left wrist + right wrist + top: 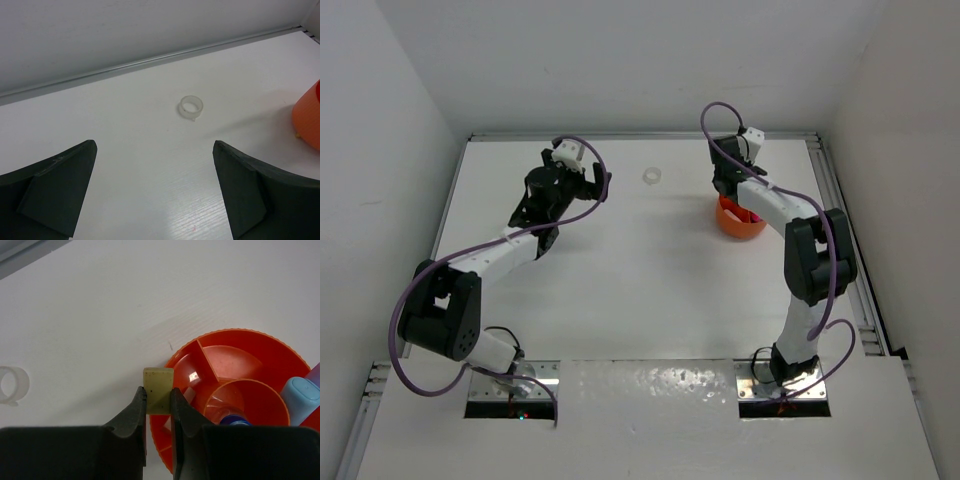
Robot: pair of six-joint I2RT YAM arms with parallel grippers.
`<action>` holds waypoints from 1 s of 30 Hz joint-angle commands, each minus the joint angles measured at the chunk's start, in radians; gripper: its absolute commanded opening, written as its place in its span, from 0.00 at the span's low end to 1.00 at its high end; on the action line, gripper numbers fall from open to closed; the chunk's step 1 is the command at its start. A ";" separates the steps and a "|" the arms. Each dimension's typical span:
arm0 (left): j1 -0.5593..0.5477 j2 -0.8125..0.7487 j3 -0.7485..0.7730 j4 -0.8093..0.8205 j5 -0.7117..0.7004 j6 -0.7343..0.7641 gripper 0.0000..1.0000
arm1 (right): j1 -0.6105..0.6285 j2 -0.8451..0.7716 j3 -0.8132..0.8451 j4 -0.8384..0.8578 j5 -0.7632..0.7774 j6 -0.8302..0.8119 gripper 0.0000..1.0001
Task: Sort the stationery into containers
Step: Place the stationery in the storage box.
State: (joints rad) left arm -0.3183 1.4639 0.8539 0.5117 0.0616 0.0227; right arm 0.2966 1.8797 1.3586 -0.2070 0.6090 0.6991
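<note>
My right gripper [159, 392] is shut on a tan block [158, 387] and holds it above the left rim of the round orange tub [235, 342]. The tub's dividers form compartments; a small blue bottle [235, 420] stands in the middle cup and pastel blue and lilac pieces [300, 397] lie at its right. The tub [741, 219] sits at the back right under the right gripper [727, 186]. A clear ring [651, 176] lies on the table between the arms; it also shows in the left wrist view [191, 107] and the right wrist view [11, 385]. My left gripper [155, 190] is open and empty, well short of the ring. A pink piece is in the tub.
White walls close the table at the back and sides, with a metal rail [150, 62] along the back edge. The left arm [556, 190] hovers over the back left. The arm bases [520, 385] sit at the near edge.
</note>
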 commanded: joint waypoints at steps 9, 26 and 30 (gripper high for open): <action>0.015 -0.034 -0.010 0.047 -0.017 -0.010 1.00 | -0.005 0.016 -0.004 0.001 0.044 0.074 0.06; 0.013 -0.039 -0.019 0.060 -0.014 -0.006 1.00 | 0.010 -0.014 -0.030 0.014 0.087 0.085 0.34; 0.015 -0.040 -0.018 0.067 -0.014 -0.004 1.00 | 0.016 -0.013 -0.021 0.023 0.090 0.059 0.35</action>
State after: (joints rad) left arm -0.3183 1.4639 0.8379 0.5232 0.0471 0.0208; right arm 0.3042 1.8828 1.3258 -0.2165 0.6693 0.7750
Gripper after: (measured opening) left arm 0.996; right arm 0.343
